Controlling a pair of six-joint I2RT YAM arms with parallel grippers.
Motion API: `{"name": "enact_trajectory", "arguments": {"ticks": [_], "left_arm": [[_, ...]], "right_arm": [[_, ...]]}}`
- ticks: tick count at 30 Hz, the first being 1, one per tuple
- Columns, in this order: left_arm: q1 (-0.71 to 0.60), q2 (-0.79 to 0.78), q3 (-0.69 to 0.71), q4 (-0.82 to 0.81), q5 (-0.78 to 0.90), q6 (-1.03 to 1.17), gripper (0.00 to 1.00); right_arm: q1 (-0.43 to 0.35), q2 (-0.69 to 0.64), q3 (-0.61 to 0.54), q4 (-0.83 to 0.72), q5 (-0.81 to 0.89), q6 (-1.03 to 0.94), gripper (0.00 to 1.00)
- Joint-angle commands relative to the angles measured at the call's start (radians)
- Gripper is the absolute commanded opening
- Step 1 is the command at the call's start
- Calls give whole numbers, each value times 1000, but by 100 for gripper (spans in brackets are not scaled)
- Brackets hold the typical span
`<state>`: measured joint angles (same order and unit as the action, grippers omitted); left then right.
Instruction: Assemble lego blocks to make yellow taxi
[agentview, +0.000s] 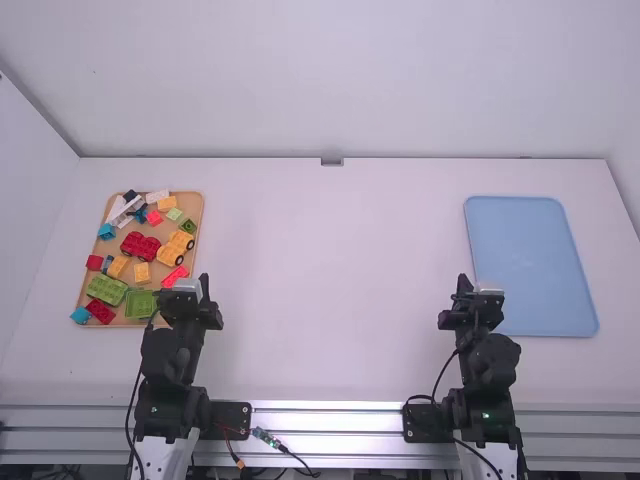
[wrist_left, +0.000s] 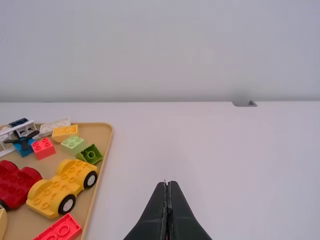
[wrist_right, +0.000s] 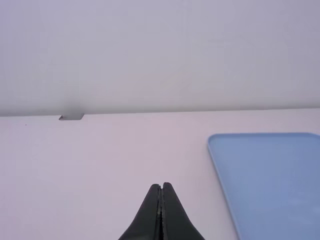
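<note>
Nearest me, loose wires (agentview: 280, 447) lie along the metal rail (agentview: 330, 420) at the table's near edge, between the two arm bases. The left gripper (agentview: 204, 284) is closed, its fingers together, near the right edge of the tan tray (agentview: 196, 212). The right gripper (agentview: 463, 285) is closed too, near the left edge of the blue tray (agentview: 530, 265).

In the near part of the tan tray sit two green blocks (agentview: 107, 289), a dark red block (agentview: 100, 312) and a blue block (agentview: 79, 315). A bright red block (wrist_left: 61, 229) is by the tray's right rim, with loose yellow blocks (agentview: 142, 273) left of it. Past those, the yellow car (wrist_left: 50, 195) stands on its wheels just inside that rim, the red car (agentview: 138, 246) at its left, so it's hemmed in on that side. Farther back are small green blocks (wrist_left: 74, 144), a propeller piece (wrist_left: 24, 142) and white pieces (wrist_left: 54, 126), bunched at the far end.

The white table (agentview: 330, 270) stretches wide between the trays, and runs back to the wall (agentview: 330, 80), with a small dark notch (agentview: 331, 161) at its far edge.
</note>
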<state>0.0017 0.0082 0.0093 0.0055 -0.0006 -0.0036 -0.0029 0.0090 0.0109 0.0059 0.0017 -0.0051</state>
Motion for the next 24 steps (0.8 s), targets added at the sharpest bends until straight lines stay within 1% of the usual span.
{"name": "enact_trajectory", "arguments": {"ticks": [1,4,7,17,19,24], "left_arm": [[-3,3,3,-2,-2,-2,0],[-23,23,23,-23,-23,-23,2],[-48,54,54,-54,-54,-53,6],[-48,150,150,-150,-150,4,15],[-48,179,179,-174,-179,33,18],[-48,263,263,-169,-252,53,26]], "right_arm": [[3,2,3,-2,-1,-2,1],[22,23,23,-23,-1,-22,3],[22,51,51,-51,-2,-50,5],[23,123,124,-123,-1,-123,13],[23,141,141,-141,0,-134,14],[23,185,186,-177,-1,-134,19]]}}
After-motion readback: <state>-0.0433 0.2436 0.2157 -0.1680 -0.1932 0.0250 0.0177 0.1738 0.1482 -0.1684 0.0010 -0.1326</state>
